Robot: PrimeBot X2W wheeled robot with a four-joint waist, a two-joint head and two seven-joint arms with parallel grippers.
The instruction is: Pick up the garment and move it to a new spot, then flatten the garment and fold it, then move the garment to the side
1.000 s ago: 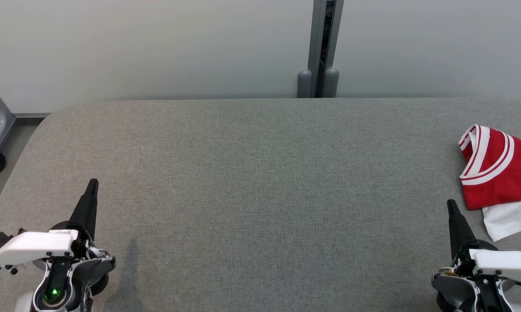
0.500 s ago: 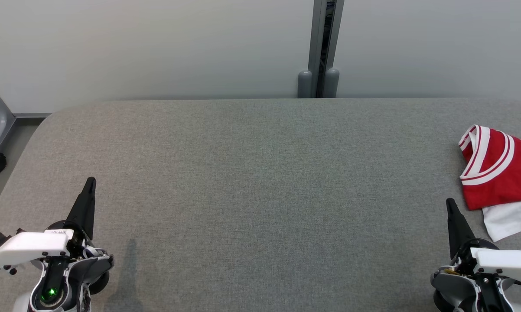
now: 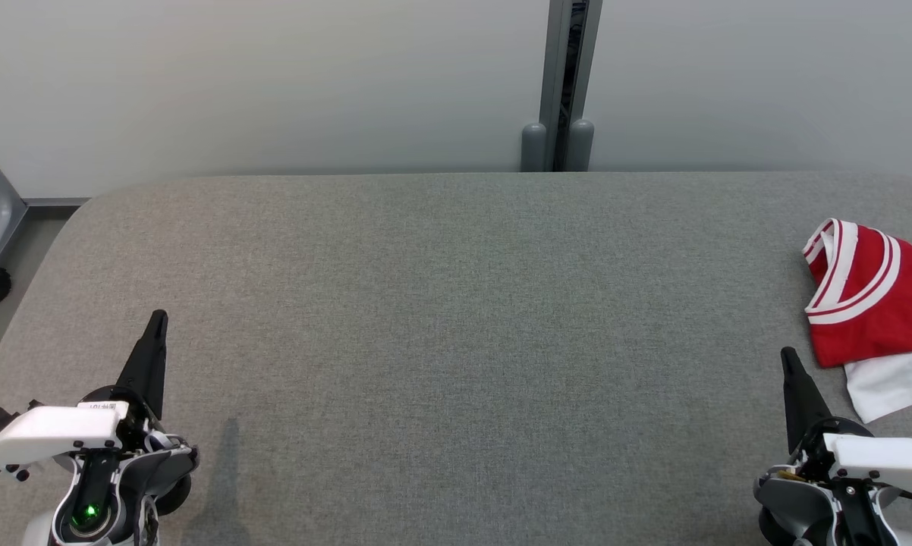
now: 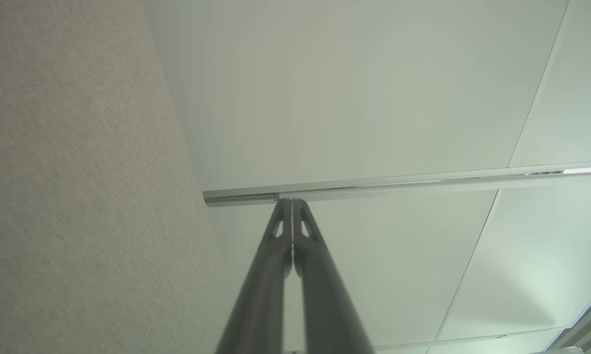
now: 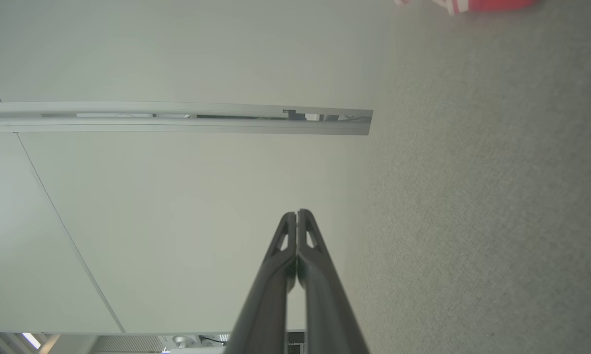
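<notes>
Grey cloth covers the table (image 3: 456, 303), wide, with a rounded far-left corner. A pale wall (image 3: 274, 76) rises behind the table's far edge, and a grey post (image 3: 566, 76) stands near that edge's middle. Open cloth stretches across the table's whole middle.

The garment (image 3: 873, 303), red with white-striped trim and a white part at its near side, lies at the table's right edge and runs out of the head view there. The left gripper (image 3: 158, 318) hangs over the table's near left corner. The right gripper (image 3: 787, 355) is over the near right, just beside the garment but apart from it. Both have their fingers pressed together on nothing.
</notes>
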